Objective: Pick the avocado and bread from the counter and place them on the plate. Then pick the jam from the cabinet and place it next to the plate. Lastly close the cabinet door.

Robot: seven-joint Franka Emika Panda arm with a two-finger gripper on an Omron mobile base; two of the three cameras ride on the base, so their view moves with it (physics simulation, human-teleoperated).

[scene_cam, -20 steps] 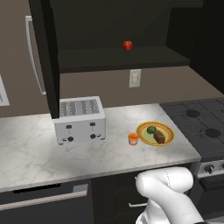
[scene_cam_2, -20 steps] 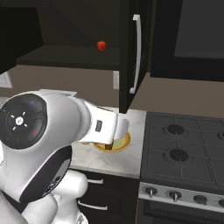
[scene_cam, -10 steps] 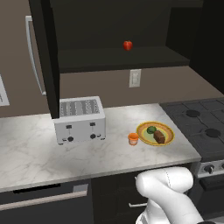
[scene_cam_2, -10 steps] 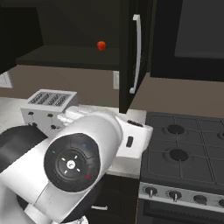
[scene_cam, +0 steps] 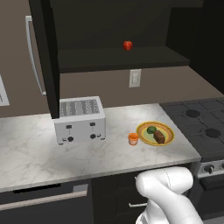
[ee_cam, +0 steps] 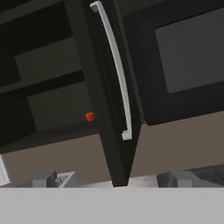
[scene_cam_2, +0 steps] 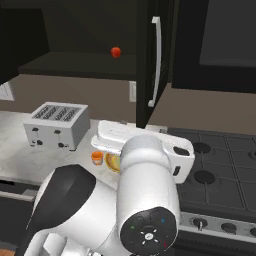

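The tall dark brown-black cabinet door (ee_cam: 105, 109), with its long silver bar handle (ee_cam: 116, 70), is seen standing open, edge-on ahead of the hand. The small orange jam jar (scene_cam: 133, 138) is set on the white marble surface (scene_cam: 30, 153) just beside the yellow-rimmed plate (scene_cam: 168, 130), on which the dark green avocado (scene_cam: 151, 129) and reddish-brown bread chunk (scene_cam: 159, 137) are carried. The fingers (ee_cam: 46, 177) are held wide apart, nothing between them. A glancing push could slip off the door's thin edge, or the handle could be snagged, leaving the door ajar.
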